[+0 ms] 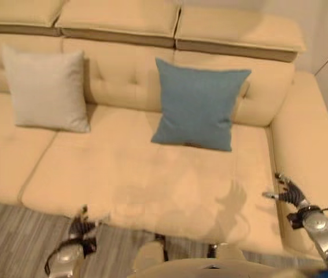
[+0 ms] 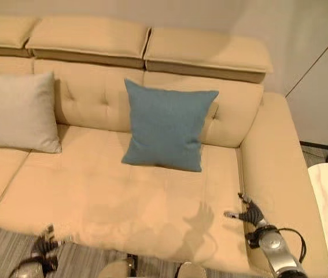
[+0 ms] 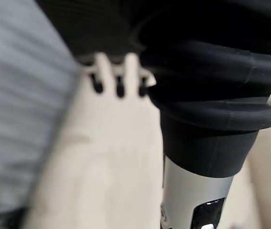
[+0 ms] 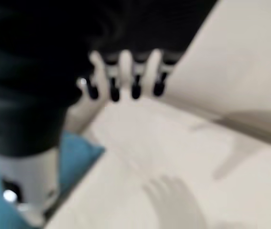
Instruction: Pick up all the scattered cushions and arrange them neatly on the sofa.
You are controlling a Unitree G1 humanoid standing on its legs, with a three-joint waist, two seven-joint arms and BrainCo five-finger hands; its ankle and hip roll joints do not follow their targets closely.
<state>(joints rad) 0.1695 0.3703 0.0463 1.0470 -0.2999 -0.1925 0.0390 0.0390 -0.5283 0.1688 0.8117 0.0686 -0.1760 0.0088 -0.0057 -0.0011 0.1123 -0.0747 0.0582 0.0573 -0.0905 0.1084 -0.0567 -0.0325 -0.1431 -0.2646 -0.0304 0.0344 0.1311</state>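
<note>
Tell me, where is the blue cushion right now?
The blue cushion stands propped against the sofa backrest, right of the beige cushion, near the corner.

Beige sofa (image 1: 152, 179): grey cushion (image 1: 47, 88), blue cushion (image 1: 197, 104) upright against backrest.

Sofa (image 1: 152, 179) plain tan-beige, button-tufted back. Blue cushion (image 1: 197, 104) solid teal-blue, no pattern. Second cushion (image 1: 47, 88) pale grey-beige, plain. Floor (image 1: 13, 237) grey, fine stripes. My fingers (image 4: 125, 71) silver with dark tips, hand cover dark, ribbed.
</note>
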